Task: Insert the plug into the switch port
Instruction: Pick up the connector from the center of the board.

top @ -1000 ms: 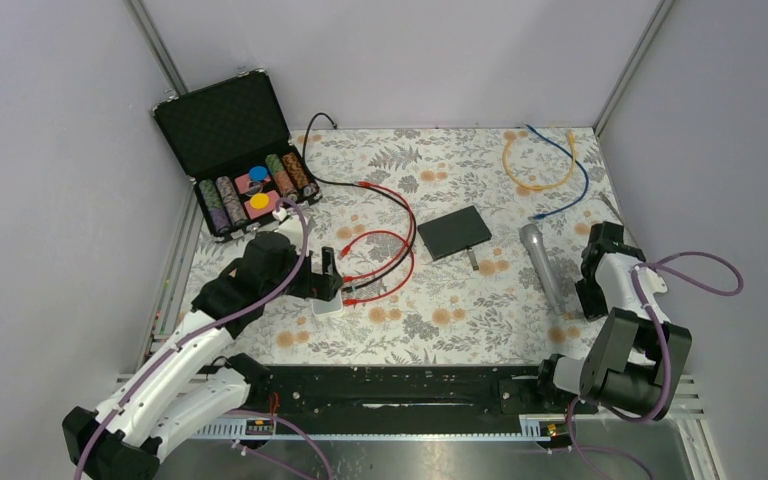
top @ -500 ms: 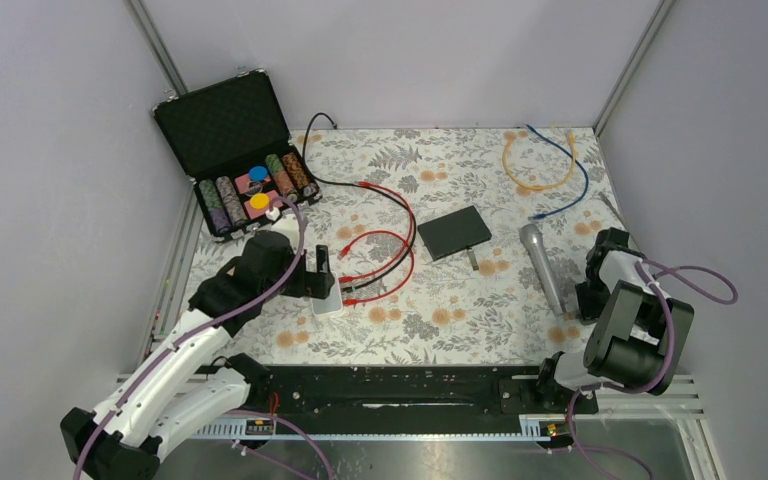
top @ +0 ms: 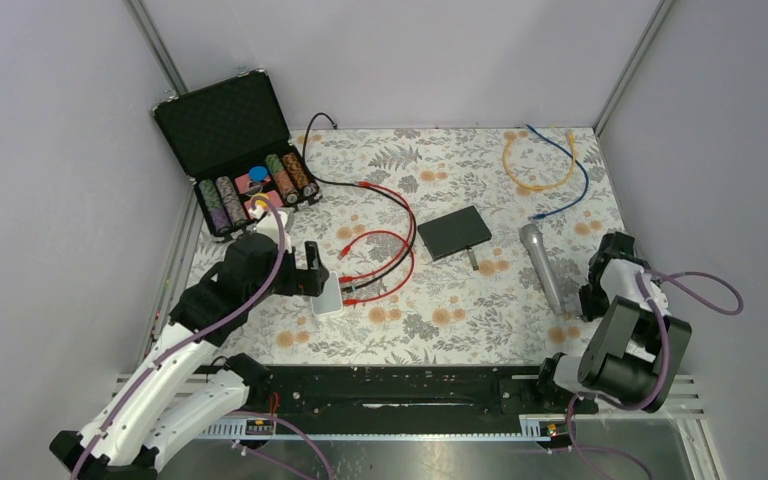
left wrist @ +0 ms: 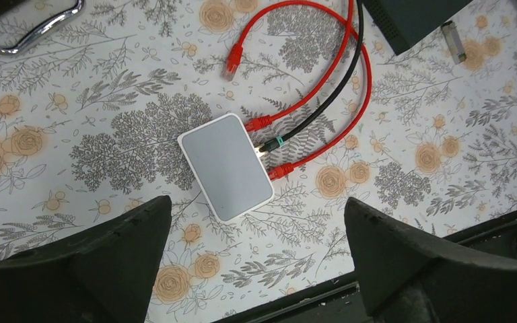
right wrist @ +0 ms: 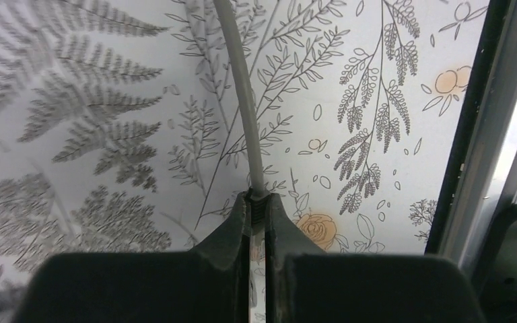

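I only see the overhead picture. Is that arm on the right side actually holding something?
Observer: Yes. Its wrist camera shows the right gripper shut on a thin grey cable.
Operator: And the little white box under the other arm?
Observer: The left wrist camera shows the white switch with three plugs along one side: red, black, red.
Operator: Is that arm gripping it?
Observer: No, the left gripper hangs open above it, fingers wide of it.

switch [left wrist: 225, 167] port side: crowded (three plugs [left wrist: 269, 144]) | opposite side: bare cloth [left wrist: 128, 145], seemingly passable
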